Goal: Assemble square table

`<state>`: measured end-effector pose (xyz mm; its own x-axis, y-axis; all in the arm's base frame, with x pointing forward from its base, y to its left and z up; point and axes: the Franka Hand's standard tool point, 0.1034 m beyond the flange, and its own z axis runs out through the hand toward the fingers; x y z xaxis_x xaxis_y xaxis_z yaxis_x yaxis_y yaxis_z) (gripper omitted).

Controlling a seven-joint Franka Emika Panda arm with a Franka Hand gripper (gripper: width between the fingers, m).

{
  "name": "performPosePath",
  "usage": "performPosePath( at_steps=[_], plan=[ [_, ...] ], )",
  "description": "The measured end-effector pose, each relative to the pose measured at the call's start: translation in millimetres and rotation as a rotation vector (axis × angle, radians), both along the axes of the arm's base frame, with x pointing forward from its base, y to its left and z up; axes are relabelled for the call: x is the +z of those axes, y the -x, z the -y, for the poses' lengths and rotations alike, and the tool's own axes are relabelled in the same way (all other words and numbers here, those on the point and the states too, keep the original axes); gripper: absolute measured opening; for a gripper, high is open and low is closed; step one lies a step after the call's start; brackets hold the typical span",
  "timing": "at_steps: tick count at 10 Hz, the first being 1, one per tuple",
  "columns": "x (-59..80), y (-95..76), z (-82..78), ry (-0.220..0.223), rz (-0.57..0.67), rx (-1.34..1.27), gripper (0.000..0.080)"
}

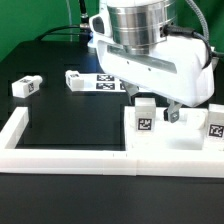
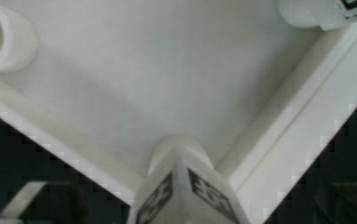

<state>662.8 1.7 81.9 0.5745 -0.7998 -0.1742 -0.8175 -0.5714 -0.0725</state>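
Gripper: my gripper [image 1: 155, 108] hung straight above the tabletop [image 2: 139, 90], pointing down at it.
Jaws: I saw them spread apart, one on each side of the gripped-zone leg [image 1: 146, 120], with a gap on both sides and nothing clamped.
Tabletop: the white slab lay flat. In the wrist view it filled most of the picture, one edge running diagonally, with rounded white shapes at two of its corners that I could not make out.
Gripped-zone leg: it stood upright on the tabletop, tag facing the exterior camera. In the wrist view its tagged end rose between the jaws.
Second leg: the second leg [image 1: 214, 127] also stood upright on the tabletop, toward the exterior view's right of the first, partly cut off by the frame.
Loose legs: the far loose leg [image 1: 25, 87] and the near loose leg [image 1: 75, 78] lay on their sides on the black table, well apart from the tabletop, off toward the exterior view's left.
Marker board: the marker board [image 1: 108, 82] lay flat behind the tabletop, partly hidden by the arm.
Border wall: the border wall [image 1: 60, 158] ran along the tabletop's front side, and the slab sat just beside it. I could not tell whether they touched.
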Motion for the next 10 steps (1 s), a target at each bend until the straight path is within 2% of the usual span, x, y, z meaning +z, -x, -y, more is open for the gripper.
performPosePath(
  at_steps=[3, 4, 6, 8, 10],
  plan=[
    [0.0, -0.1, 1.9, -0.008, 0.047, 0.246, 0.0649],
    [0.6, -2.9, 7.7, 0.018, 0.089, 0.457, 0.0649],
    [0.8, -9.8, 16.5, 0.041, 0.172, 0.745, 0.0649],
    [-0.7, -9.6, 16.6, 0.047, 0.170, 0.698, 0.0649],
    [-0.8, -9.6, 16.0, 0.047, 0.149, 0.553, 0.0364]
  ],
)
